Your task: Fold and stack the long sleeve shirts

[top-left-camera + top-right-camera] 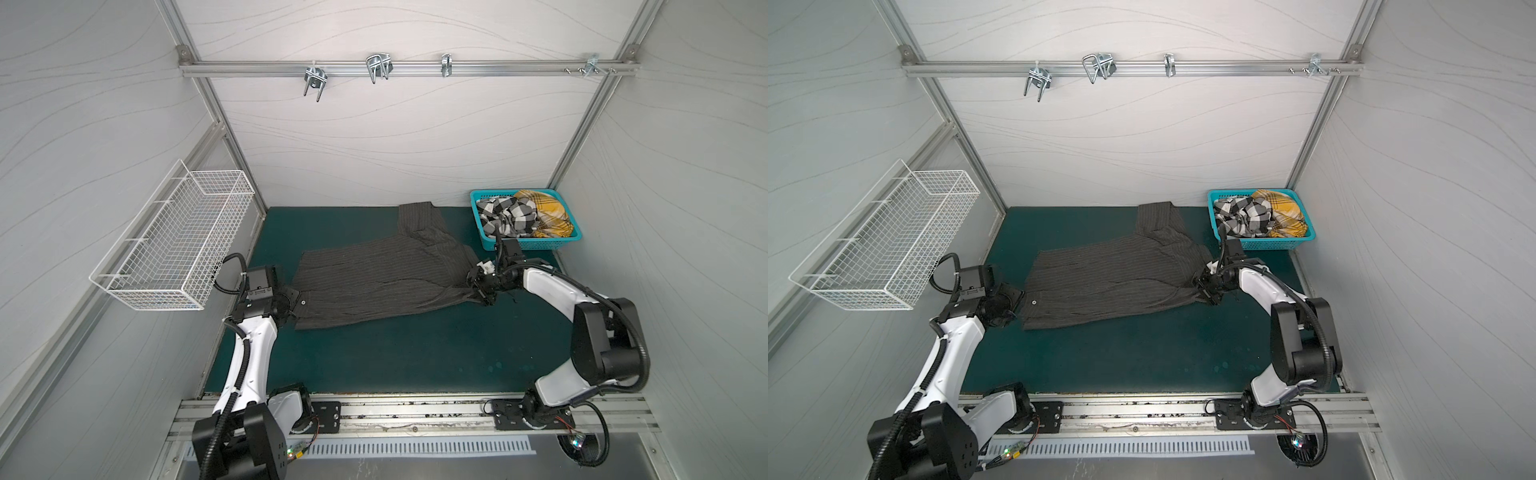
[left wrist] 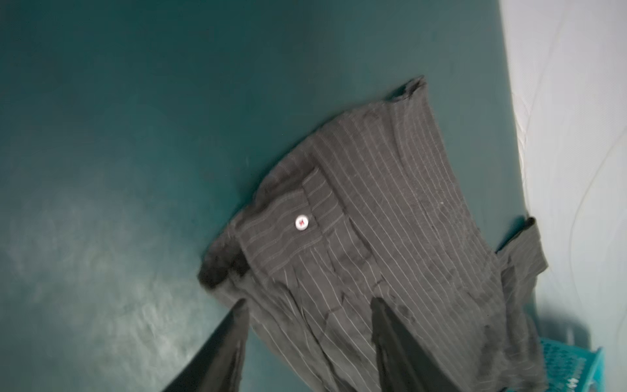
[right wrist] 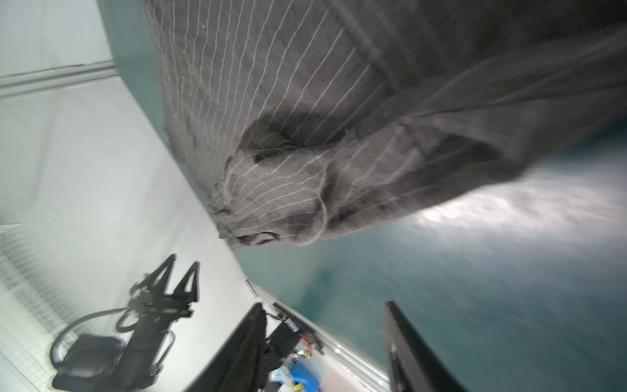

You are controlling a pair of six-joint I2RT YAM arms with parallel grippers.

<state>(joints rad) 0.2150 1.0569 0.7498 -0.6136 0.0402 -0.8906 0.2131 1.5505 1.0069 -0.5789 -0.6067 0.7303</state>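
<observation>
So, charcoal shirt (image 1: 374, 282) with thin pale pinstripes on a dark green mat (image 1: 395, 361) beside the teal basket (image 1: 536, 245), which has a black-and-white check shirt (image 1: 509, 216) and mustard-yellow plaid shirt (image 1: 546, 214) inside.

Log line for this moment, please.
pinstripe shirt: spread on mat | left claw: open at its edge | right claw: open, off cloth | check shirt, yellow plaid shirt: in basket

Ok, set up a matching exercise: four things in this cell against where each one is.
1 dark charcoal pinstriped cloth shirt; 2 black-and-white check cloth shirt; 3 mustard-yellow plaid cloth shirt; 4 white wire basket.
A hung on the left wall; B spread on the green mat; C teal plastic lattice basket, right end; D same basket, left end.
Pairs: 1-B; 2-D; 3-C; 4-A.
</observation>
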